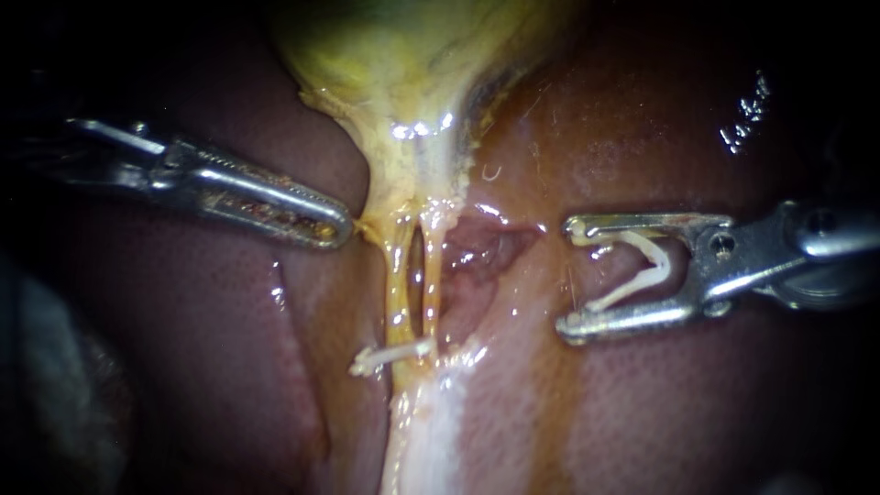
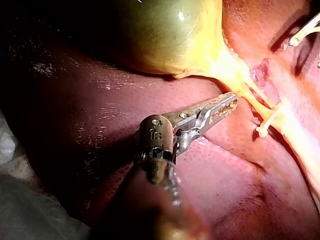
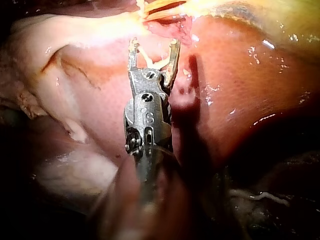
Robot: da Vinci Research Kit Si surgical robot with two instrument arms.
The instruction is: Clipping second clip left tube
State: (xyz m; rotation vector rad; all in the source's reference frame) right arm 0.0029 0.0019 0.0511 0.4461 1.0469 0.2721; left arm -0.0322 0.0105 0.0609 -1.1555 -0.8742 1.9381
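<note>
Left instrument (image 1: 339,229): just left of the left tube's top, jaws lying together, tip against yellow tissue under the gallbladder (image 1: 394,64) (a bit of it pinched).
Left tube (image 1: 400,275): upright and bare along its middle, with the seated clip (image 1: 392,352) across its lower end.
Right tube (image 1: 431,275): just beside it, across a narrow slit.
Right instrument (image 1: 568,278): well to the right, jaws spread wide, carrying the loaded clip (image 1: 662,268).
Handling: probably pass one leg through the slit, lie square to the left tube, stay apart from the seated clip, then close.

Below gallbladder (image 1: 394,64), clip (image 1: 390,356) crosses left tube (image 1: 399,275); left instrument (image 1: 341,229) just left of tube's top; right instrument (image 1: 568,278), holding open clip (image 1: 655,266), well right, over liver (image 1: 687,403)
</note>
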